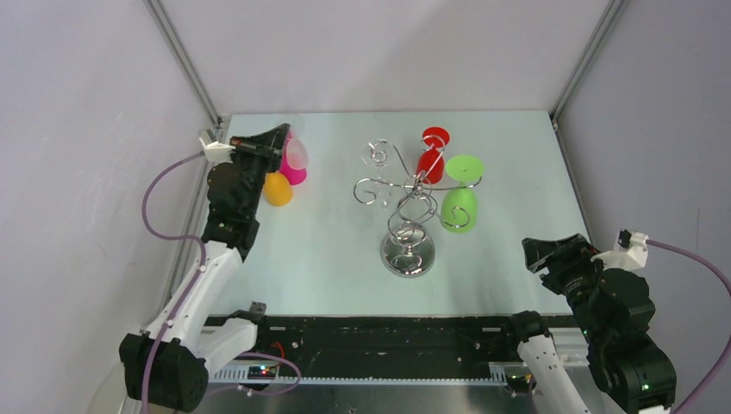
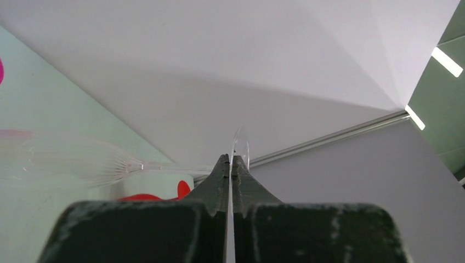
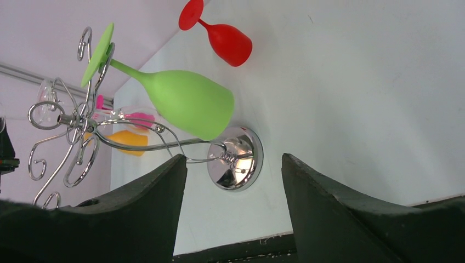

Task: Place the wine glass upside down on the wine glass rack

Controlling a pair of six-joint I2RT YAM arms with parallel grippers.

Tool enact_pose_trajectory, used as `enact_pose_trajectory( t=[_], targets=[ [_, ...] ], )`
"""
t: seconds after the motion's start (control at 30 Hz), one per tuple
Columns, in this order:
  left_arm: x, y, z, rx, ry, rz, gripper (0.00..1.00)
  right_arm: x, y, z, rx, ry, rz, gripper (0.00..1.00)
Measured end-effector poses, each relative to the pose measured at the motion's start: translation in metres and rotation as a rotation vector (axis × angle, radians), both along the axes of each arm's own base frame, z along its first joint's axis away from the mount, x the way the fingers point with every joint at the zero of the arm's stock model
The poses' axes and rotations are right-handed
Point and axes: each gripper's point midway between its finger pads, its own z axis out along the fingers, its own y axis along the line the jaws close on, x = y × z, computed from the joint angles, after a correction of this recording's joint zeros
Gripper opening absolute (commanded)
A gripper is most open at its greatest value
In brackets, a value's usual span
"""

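A clear wine glass (image 2: 66,164) lies sideways in the air, its stem running to my left gripper (image 2: 231,158), which is shut on the thin foot disc (image 2: 240,145). In the top view that gripper (image 1: 278,141) hovers at the back left, with the clear glass (image 1: 296,153) above a pink glass. The chrome wine glass rack (image 1: 405,207) stands mid-table on its round mirrored base (image 1: 408,255). Another clear glass and a green glass (image 1: 459,209) hang on it upside down; a red glass stands upside down on the table behind it. My right gripper (image 1: 539,253) is open and empty at the front right, its view facing the rack (image 3: 82,131).
A pink glass (image 1: 293,174) and an orange glass (image 1: 277,189) rest on the table beside my left arm, close to the left wall. White enclosure walls with metal corner posts ring the table. A black rail runs along the near edge.
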Motion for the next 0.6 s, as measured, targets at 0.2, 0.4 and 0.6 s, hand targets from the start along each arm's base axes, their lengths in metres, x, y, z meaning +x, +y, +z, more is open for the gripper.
enact_pose_trajectory(
  t=[0.2, 0.4, 0.6],
  targets=[
    [-0.02, -0.003, 0.005, 0.02, 0.003, -0.037, 0.0, -0.001, -0.005, 0.002, -0.004, -0.016, -0.006, 0.69],
    [-0.054, -0.01, 0.025, 0.048, -0.054, -0.106, 0.0, -0.003, -0.01, 0.004, 0.001, -0.036, -0.015, 0.7],
    [-0.084, -0.037, 0.022, 0.088, -0.046, -0.252, 0.0, -0.01, -0.02, 0.003, 0.018, -0.059, -0.027, 0.7]
  ],
)
